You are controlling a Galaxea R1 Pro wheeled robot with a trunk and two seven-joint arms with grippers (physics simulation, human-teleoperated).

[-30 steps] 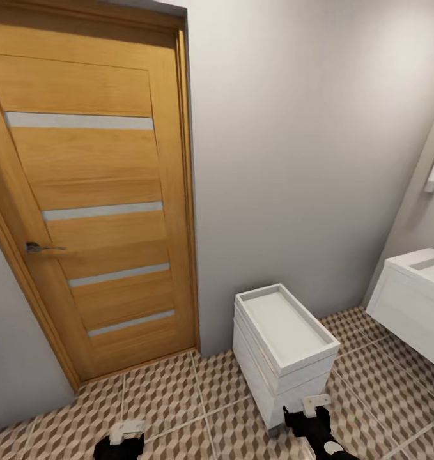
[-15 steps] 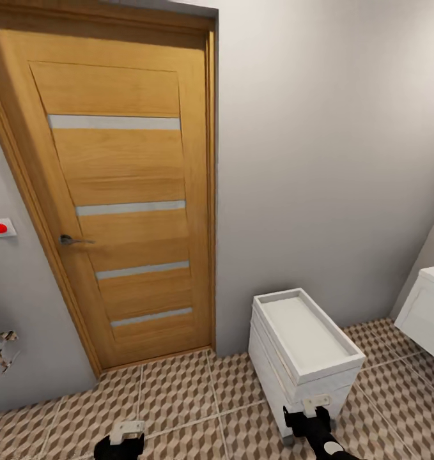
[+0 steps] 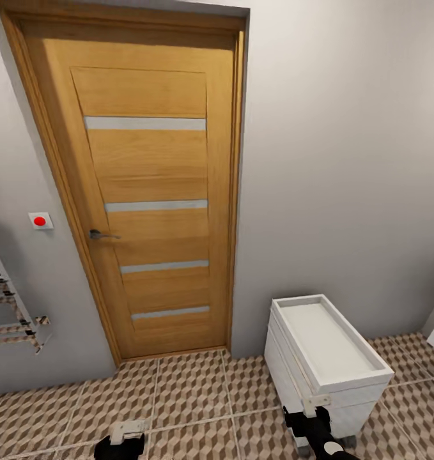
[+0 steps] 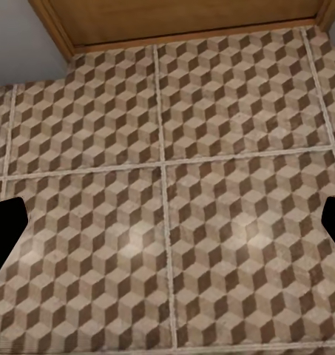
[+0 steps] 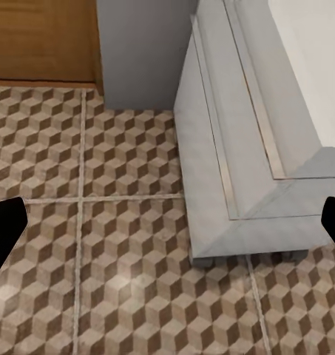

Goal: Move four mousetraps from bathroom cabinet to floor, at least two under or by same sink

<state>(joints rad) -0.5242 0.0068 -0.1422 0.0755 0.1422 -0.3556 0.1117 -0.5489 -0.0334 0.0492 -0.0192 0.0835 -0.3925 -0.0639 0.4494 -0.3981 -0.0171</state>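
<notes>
Facing a closed wooden door (image 3: 156, 191) at the frame's upper left, both grippers hang low over the bathroom floor (image 3: 197, 396), left gripper (image 4: 167, 229) and right gripper (image 5: 167, 229) spread wide and empty. A white drawer unit (image 3: 325, 364) stands at lower right, just beside the right gripper; a red wall button (image 3: 39, 221) sits at left.

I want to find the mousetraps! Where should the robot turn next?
Probably keep turning to look for the orange-brown drawer chest: ahead are just a closed wooden door, a small white trolley and the cube-patterned tiled floor. Both pairs of fingers look open and empty.

Open floor (image 3: 191, 396) L; white unit (image 3: 325, 364) blocking R.
</notes>
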